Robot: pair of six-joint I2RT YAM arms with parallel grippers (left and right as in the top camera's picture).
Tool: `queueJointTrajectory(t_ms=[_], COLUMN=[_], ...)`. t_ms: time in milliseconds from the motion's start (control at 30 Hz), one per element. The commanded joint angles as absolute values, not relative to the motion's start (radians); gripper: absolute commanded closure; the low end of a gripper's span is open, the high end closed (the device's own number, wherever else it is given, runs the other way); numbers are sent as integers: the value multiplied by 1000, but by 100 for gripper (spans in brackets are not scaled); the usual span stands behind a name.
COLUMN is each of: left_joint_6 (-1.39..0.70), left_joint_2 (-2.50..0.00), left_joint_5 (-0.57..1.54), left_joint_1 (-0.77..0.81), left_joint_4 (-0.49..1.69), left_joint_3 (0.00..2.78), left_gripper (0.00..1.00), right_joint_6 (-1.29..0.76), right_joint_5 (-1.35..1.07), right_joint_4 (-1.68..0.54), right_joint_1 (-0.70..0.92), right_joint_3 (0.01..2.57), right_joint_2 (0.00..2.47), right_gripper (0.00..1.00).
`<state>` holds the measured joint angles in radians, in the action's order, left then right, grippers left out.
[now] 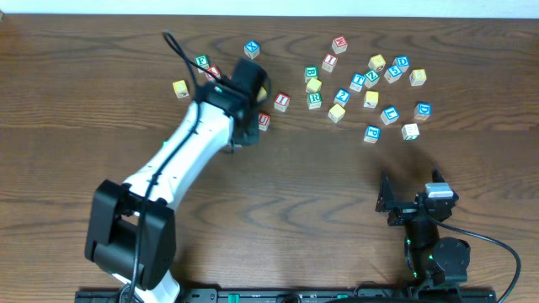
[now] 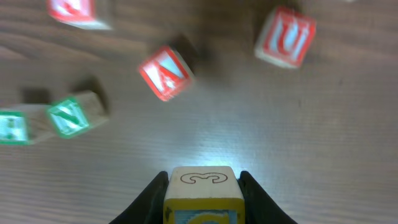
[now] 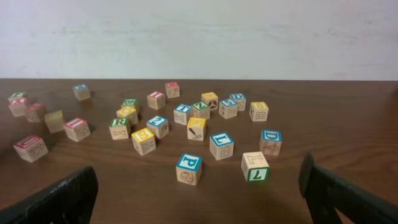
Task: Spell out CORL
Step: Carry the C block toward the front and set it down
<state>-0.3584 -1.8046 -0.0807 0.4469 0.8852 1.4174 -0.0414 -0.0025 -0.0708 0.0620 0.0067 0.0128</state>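
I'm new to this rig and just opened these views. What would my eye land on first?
The white left arm slants across the wooden table, the left fingers clamping a yellow-edged cube. A scatter of lettered cubes fills the table's far right, while the right fingers stand wide open near the front edge.

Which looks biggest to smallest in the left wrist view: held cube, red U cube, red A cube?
1. The held cube, largest, but nearest the camera.
2. The red U cube and red A cube look alike; unranked.
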Motion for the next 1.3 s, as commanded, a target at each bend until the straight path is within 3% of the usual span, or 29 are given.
queueJointTrajectory(t_ms=[0,567,1267], left_joint_6=[-376,-345,-379], left_joint_2=[-1797,-1797,-1797], left_joint_5=[-78,-5,19], left_joint_1=[487,535,535], left_joint_4=[841,577,432], left_joint_3=[1316,1174,1063], left_gripper=[92,92,92], right_joint_6=[-48,-48,-48], right_joint_5=[5,5,5], right_joint_4=[-75,-75,-75], right_joint_1=[55,55,55], right_joint_3=[6,6,6], right_joint_2=[9,9,9], right_gripper=[1,1,1])
